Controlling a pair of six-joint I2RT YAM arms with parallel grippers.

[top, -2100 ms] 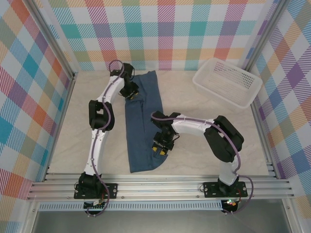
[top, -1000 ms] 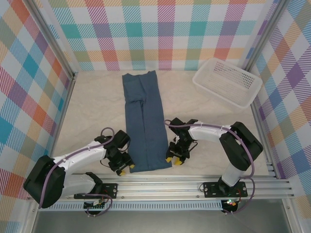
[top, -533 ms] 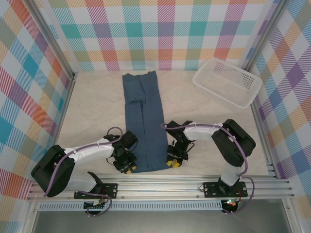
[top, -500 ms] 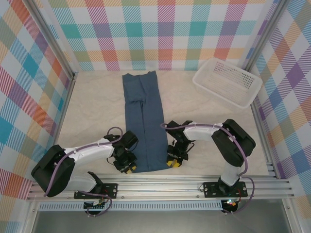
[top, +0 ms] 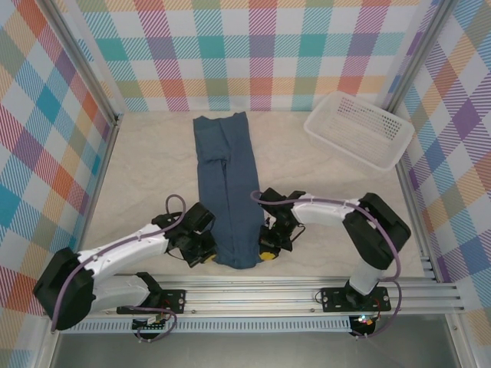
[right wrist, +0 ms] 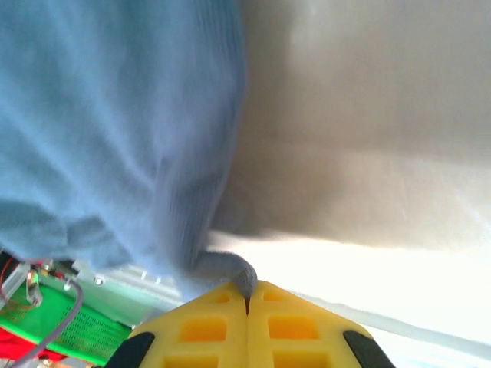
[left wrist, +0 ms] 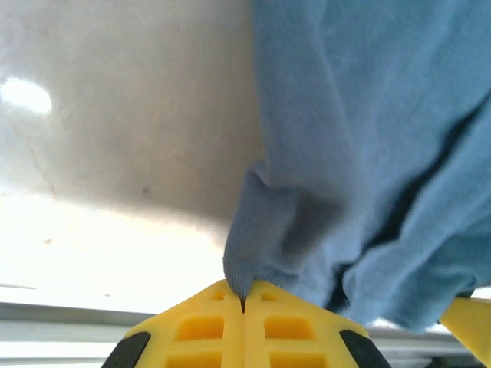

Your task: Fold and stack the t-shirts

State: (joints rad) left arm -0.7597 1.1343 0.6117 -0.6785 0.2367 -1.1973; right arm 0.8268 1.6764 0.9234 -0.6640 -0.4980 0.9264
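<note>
Left end effector (top: 205, 257) and right end effector (top: 267, 253) are each closed on a near corner of the t-shirt (top: 226, 184) — soft, light cloth, likely to sag between them.

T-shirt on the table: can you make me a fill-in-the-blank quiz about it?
The blue t-shirt lies in a long strip on the ____.
The left gripper and right gripper are each ____ on a near corner of it.
The white perforated basket stands to the t-shirt's far ____.
Missing: table; shut; right.
</note>
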